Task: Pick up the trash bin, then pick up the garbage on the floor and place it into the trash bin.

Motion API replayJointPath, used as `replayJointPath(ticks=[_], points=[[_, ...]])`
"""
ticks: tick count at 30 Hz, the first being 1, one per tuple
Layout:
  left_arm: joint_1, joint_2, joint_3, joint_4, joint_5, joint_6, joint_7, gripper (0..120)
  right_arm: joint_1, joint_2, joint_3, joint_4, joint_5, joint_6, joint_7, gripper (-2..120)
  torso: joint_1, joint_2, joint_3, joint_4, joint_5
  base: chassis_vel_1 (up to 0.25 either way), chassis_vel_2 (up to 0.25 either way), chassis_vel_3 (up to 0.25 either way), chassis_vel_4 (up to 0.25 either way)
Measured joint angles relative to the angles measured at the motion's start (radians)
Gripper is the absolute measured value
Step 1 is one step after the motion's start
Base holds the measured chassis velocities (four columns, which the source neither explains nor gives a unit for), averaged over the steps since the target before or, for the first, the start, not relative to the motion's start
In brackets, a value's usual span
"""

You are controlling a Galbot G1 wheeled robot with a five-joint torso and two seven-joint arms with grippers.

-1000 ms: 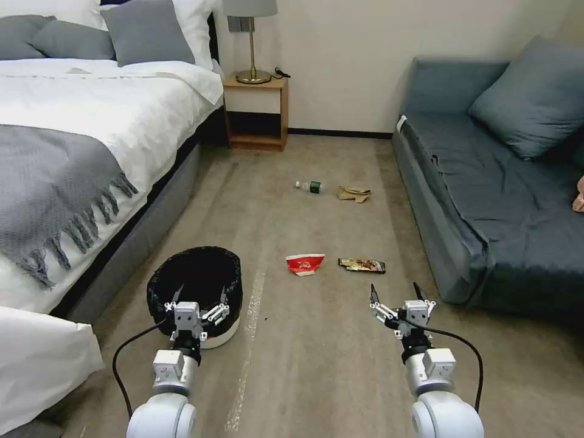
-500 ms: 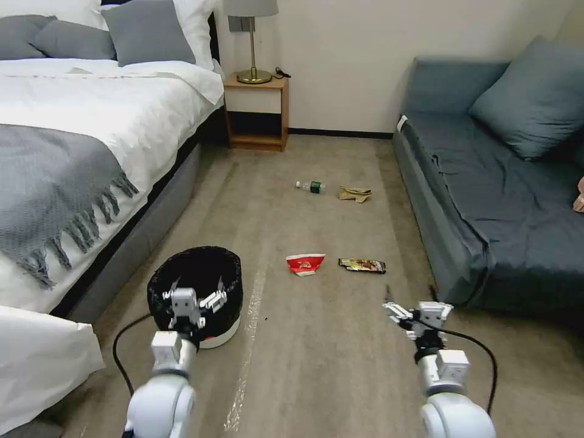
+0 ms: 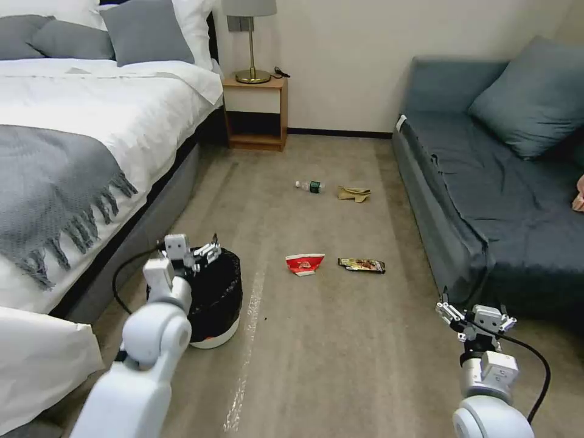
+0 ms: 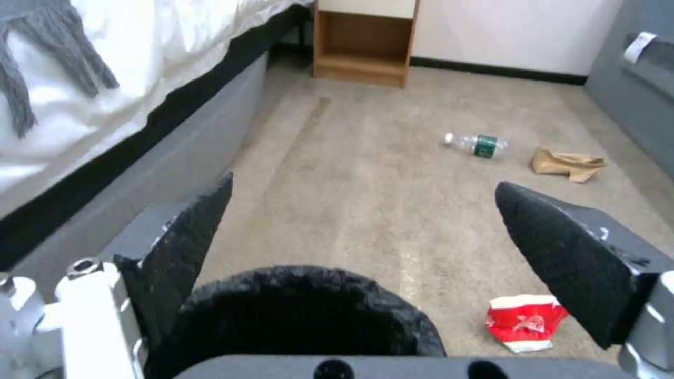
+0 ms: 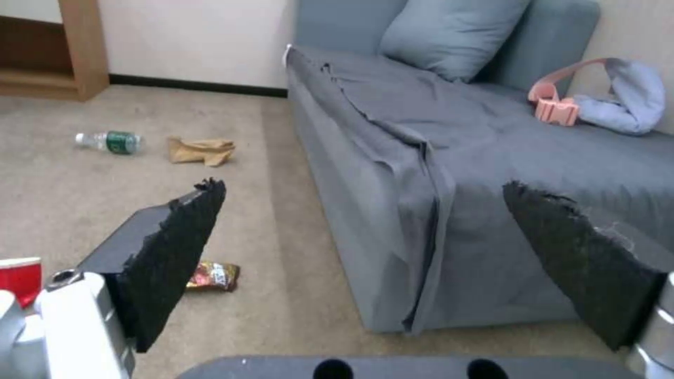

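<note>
My left gripper (image 3: 204, 252) hangs over the bin (image 3: 219, 292), which sits on the floor by the bed (image 3: 73, 134); its fingers (image 4: 189, 247) are spread wide, holding nothing. To grip well, I judge one finger should drop inside the bag-lined rim and one outside before pinching. My right gripper (image 3: 476, 315) waits low by the sofa (image 3: 486, 201), open and empty. The red wrapper (image 3: 305, 263) lies right of the bin.

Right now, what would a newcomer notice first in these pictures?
First, the small round white bin with a black plastic liner beside the bed, with the left gripper above its rim, jaws open. Next, litter on the carpet: a red-white crumpled wrapper, a dark snack wrapper, a clear green-labelled bottle and crumpled tan paper. The right gripper hangs open by the sofa.
</note>
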Motion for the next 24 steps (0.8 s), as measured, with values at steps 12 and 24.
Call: replayJointPath(ticks=[12, 24], points=[[-0.035, 0.045, 0.010, 0.011, -0.058, 0.037, -0.024, 100, 0.014, -0.076, 0.097, 0.049, 0.143, -0.141, -0.142, 100, 0.000, 0.000, 0.000, 0.0001, -0.0006, 0.000, 0.000, 0.000, 0.000], [-0.008, 0.031, 0.007, -0.001, -0.033, 0.028, -0.020, 100, 0.013, -0.049, 0.080, 0.013, 0.117, -0.121, -0.146, 100, 0.000, 0.000, 0.000, 0.0000, -0.0002, 0.000, 0.000, 0.000, 0.000]])
